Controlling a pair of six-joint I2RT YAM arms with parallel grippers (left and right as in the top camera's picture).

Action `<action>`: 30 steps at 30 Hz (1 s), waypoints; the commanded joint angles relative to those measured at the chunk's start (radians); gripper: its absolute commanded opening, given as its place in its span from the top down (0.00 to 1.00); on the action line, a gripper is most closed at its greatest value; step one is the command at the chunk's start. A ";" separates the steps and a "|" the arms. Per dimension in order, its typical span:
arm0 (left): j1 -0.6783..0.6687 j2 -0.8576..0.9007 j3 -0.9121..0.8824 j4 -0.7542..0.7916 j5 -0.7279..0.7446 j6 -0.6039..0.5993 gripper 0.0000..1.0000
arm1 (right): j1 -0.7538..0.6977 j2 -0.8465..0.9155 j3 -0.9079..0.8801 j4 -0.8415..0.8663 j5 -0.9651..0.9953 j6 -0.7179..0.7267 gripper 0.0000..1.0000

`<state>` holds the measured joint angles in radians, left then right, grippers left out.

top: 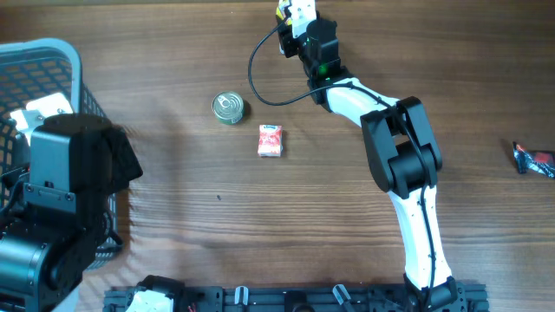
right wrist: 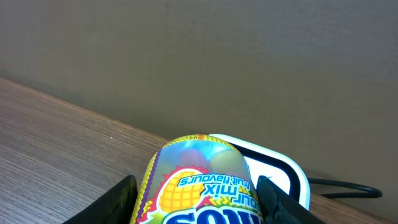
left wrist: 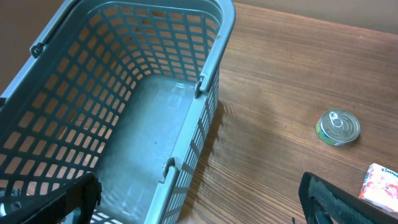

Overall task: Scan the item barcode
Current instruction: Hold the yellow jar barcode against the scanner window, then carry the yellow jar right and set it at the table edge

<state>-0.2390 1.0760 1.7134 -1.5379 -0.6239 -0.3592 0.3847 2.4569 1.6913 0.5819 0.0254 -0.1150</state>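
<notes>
R end effector (right wrist: 198,202) clamped on the item: colourful sweets pack (right wrist: 200,177), "fruit flavours mix" print reads upside down in wrist cam. Fingers (right wrist: 121,199) sit one each side of pack. R arm (top: 408,165) stretched out to far edge of counter (top: 173,199), approx centre, so pack is up there at far edge. Can't tell if it touches the counter. Just behind pack: white rounded device (right wrist: 289,171) w/ black cable (right wrist: 345,188) running off right. No barcode visible.

L end effector (left wrist: 199,193) jaws fully apart, gripping nothing, hanging above grey basket (left wrist: 155,93) at left edge.

Mid counter: tin can (top: 229,107) and red packet (top: 270,140), near each other, not touching, can to far-left of packet. Dark wrapper (top: 533,159) at right edge, well apart.
</notes>
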 commanded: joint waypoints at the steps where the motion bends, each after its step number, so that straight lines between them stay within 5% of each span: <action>1: 0.006 -0.001 -0.002 -0.002 -0.018 -0.016 0.00 | -0.001 -0.064 0.016 -0.037 0.027 -0.017 0.71; 8: 0.006 -0.001 -0.002 -0.027 -0.018 -0.016 0.00 | 0.007 -0.297 0.016 -0.239 0.029 -0.013 0.73; 16: 0.006 0.008 -0.002 -0.015 0.183 -0.016 0.00 | -0.159 -0.722 0.016 -0.986 0.066 0.039 0.66; 22: 0.006 0.082 -0.002 0.041 0.327 -0.016 0.00 | -0.486 -0.708 -0.001 -1.333 0.066 0.090 0.57; 30: 0.005 0.288 -0.018 0.138 0.532 -0.015 0.00 | -0.787 -0.540 -0.064 -1.365 0.054 0.222 0.59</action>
<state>-0.2390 1.3106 1.7119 -1.4372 -0.1902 -0.3653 -0.3573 1.8378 1.6573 -0.7986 0.0830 0.0639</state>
